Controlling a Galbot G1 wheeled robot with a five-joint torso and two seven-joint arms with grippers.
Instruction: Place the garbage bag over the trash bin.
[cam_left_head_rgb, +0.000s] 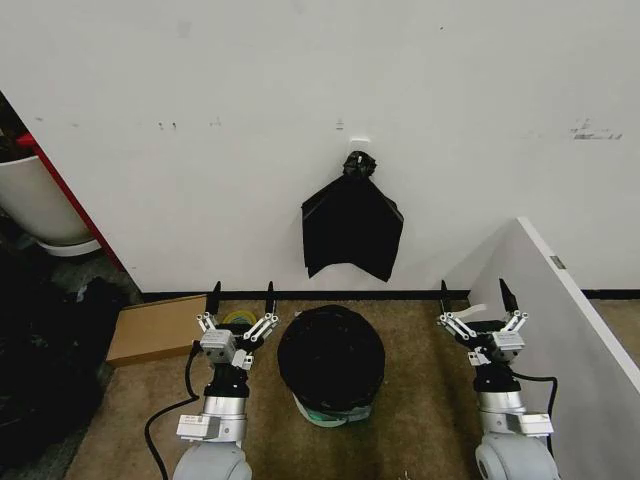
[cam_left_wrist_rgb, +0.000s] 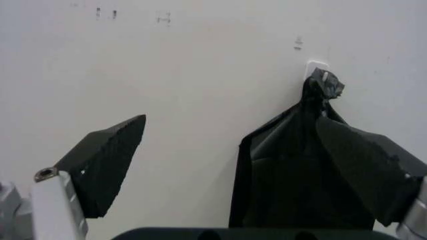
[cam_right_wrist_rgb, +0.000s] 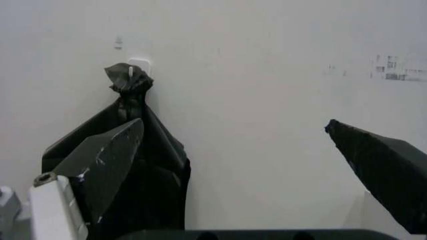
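The garbage bag (cam_left_head_rgb: 331, 355), glossy black plastic, lies drawn over the top of the trash bin, whose pale green base (cam_left_head_rgb: 334, 414) peeks out below it on the carpet. The bin's cream sides are mostly hidden under the bag. My left gripper (cam_left_head_rgb: 241, 293) stands open just left of the bin, fingers pointing at the wall. On the other side of the bin my right gripper (cam_left_head_rgb: 471, 290) is open too. Neither touches the bag. In the wrist views the left gripper (cam_left_wrist_rgb: 230, 120) and right gripper (cam_right_wrist_rgb: 233, 124) both gape with nothing between their fingers.
A flat fan-shaped black bag (cam_left_head_rgb: 351, 226) (cam_left_wrist_rgb: 300, 175) (cam_right_wrist_rgb: 130, 165) hangs from a wall hook straight behind the bin. A cardboard sheet (cam_left_head_rgb: 155, 329) lies at the left, with dark clutter (cam_left_head_rgb: 40, 350) beyond it. A white panel (cam_left_head_rgb: 570, 320) slants along the right.
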